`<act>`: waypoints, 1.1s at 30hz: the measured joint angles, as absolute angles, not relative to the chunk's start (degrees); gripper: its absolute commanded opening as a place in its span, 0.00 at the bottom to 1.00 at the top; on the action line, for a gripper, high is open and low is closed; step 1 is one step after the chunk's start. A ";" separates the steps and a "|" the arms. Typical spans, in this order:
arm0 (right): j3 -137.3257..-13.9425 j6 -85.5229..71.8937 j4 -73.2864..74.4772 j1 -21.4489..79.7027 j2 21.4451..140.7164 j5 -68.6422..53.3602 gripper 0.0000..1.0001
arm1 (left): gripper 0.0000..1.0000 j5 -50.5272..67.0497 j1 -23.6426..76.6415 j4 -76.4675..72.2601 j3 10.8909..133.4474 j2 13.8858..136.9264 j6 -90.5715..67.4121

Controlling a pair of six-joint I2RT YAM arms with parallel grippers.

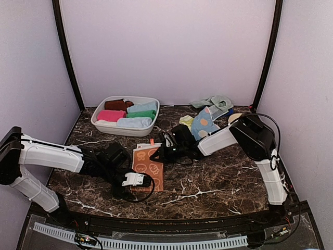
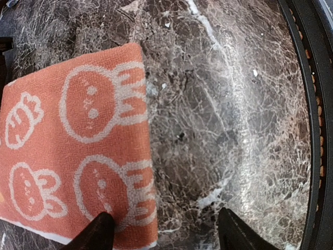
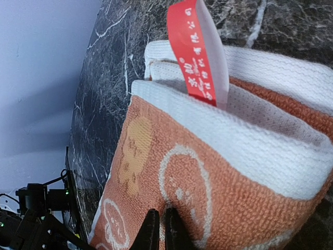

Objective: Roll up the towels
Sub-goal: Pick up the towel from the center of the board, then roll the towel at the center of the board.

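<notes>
A folded peach-orange towel (image 1: 149, 165) with white cartoon prints lies flat mid-table. My left gripper (image 1: 135, 180) is open at its near end; in the left wrist view (image 2: 164, 233) one finger (image 2: 98, 234) is over the towel's corner (image 2: 73, 151) and the other over bare table. My right gripper (image 1: 159, 154) is at the towel's far end. In the right wrist view (image 3: 159, 230) its fingers are shut, pinching the top layer of the towel (image 3: 218, 208) below the white border and red label (image 3: 195, 49). More towels lie at the back right: light-blue spotted (image 1: 204, 124), yellow-green (image 1: 186, 121), mint (image 1: 213, 101).
A white oval tub (image 1: 100, 124) with several rolled towels stands at the back left. A round beige disc (image 1: 235, 117) lies behind the right arm. The black front rail (image 2: 312, 130) runs along the table's near edge. Purple walls close in three sides.
</notes>
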State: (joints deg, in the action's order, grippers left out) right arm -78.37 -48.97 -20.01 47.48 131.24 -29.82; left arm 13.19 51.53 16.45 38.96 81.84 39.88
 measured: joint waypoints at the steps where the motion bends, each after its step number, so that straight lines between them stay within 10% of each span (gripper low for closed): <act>1: -77.62 -49.01 -20.23 47.62 130.76 -29.26 0.06 | 0.62 13.32 51.66 16.47 39.03 81.78 39.97; 11: -74.46 -49.21 -20.86 48.97 128.44 -25.80 0.05 | 0.30 11.97 51.77 14.61 40.69 87.35 40.95; 14: -72.16 -49.19 -21.30 48.99 126.96 -25.21 0.07 | 0.02 11.20 51.62 13.67 40.77 87.64 41.41; 23: -63.66 -43.77 -17.52 49.67 116.86 -20.45 0.53 | 0.00 14.17 48.25 17.45 41.23 86.35 42.81; 33: -43.09 -13.76 -15.99 67.24 94.80 1.45 0.62 | 0.00 24.73 43.94 30.68 46.09 86.59 43.11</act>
